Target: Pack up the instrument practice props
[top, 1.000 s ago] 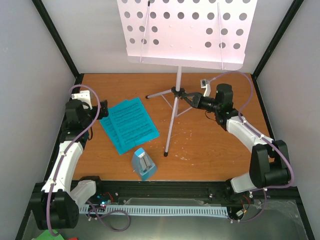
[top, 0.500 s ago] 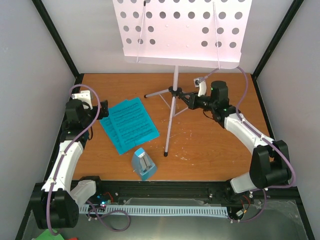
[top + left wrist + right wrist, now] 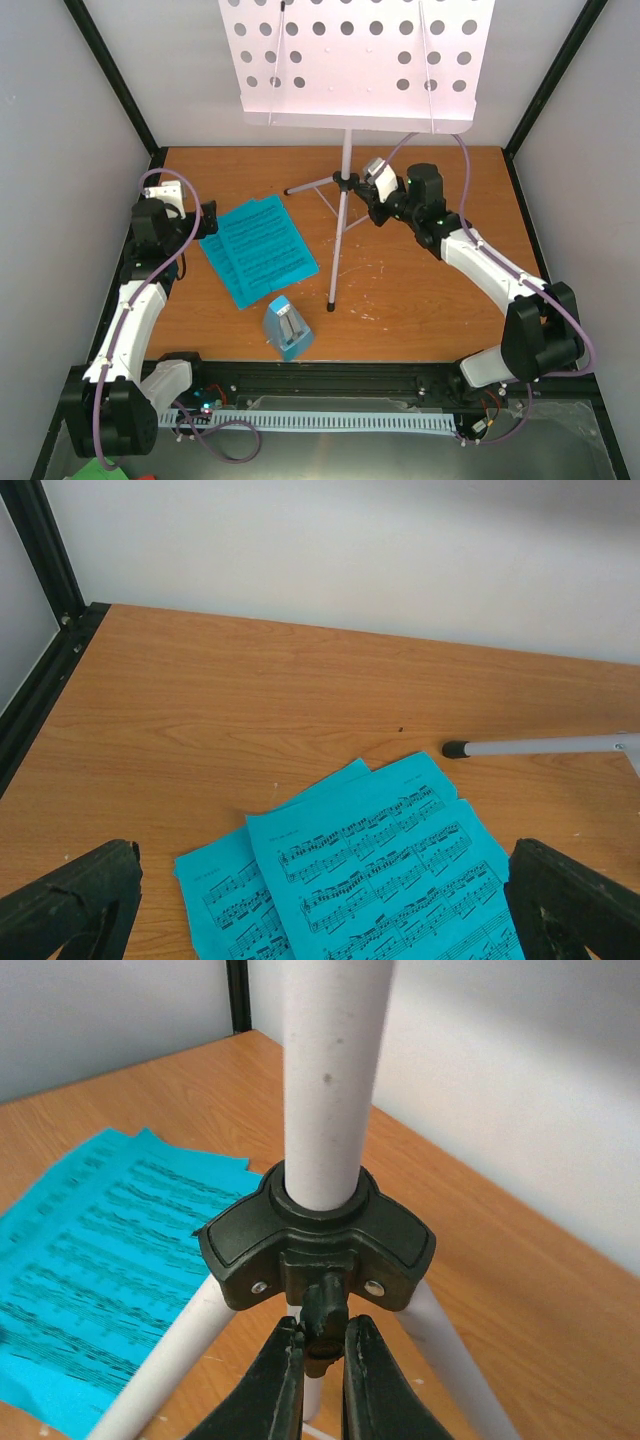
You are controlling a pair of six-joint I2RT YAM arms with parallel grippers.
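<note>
Folding down the white tripod music stand with perforated desk appears to be the step in hand: the right claw is pinching the small black knob under the black hub. The stand is on its legs near the far edge of the wooden table. Next, the knob probably needs loosening, with care not to tip the stand. The left claw is spread wide near the left edge, beside the bright-blue sheet-music pages. The light-blue pyramid metronome is at the near edge. Pale walls and black frame posts enclose the table.
</note>
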